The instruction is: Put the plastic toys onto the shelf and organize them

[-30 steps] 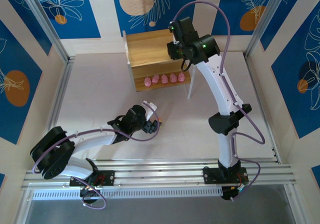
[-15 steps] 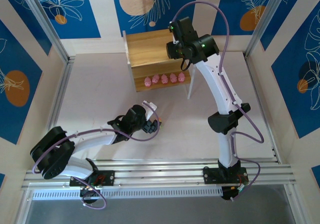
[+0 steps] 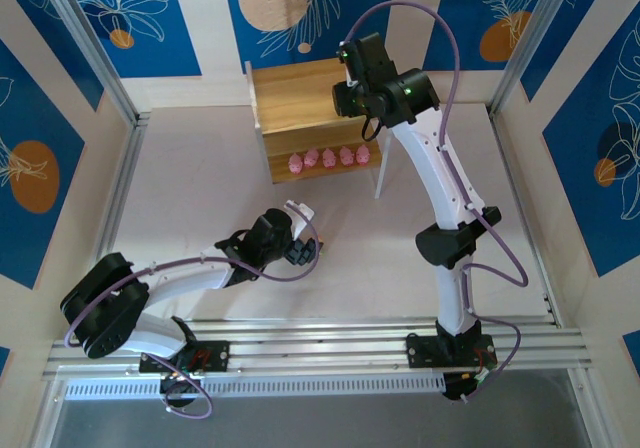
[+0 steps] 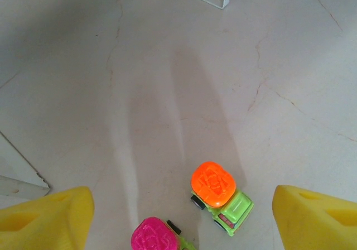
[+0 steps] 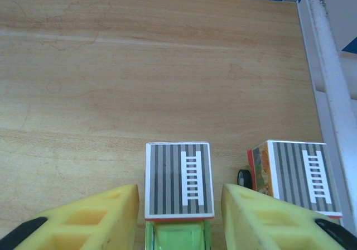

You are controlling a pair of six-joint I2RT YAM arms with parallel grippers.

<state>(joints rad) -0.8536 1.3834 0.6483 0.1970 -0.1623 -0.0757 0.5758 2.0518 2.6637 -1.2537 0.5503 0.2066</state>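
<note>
While the table lies bare and wide on both sides of the arms, walled panels close it in at left, right and back, and the shelf stands against the far edge near the middle. Its top board has free wood across the left and far parts, and a white rail bounds it on the right. The right arm reaches up over that top board, while the left arm lies low over the near-left table, well apart from the shelf. Seen from its own wrist, the right gripper straddles a striped-roof truck with its jaws apart, a thin gap showing on each side of the toy, which stands on the board. A second truck stands just beside it, close to the rail. The left gripper hangs with its fingers spread wide over open table, holding nothing; an orange car and a magenta car sit on the table between them, near each other. Five pink toys line the front of the lower tier in a row. From above, both arms, the shelf and the pink row sit just as they did a second ago.
</note>
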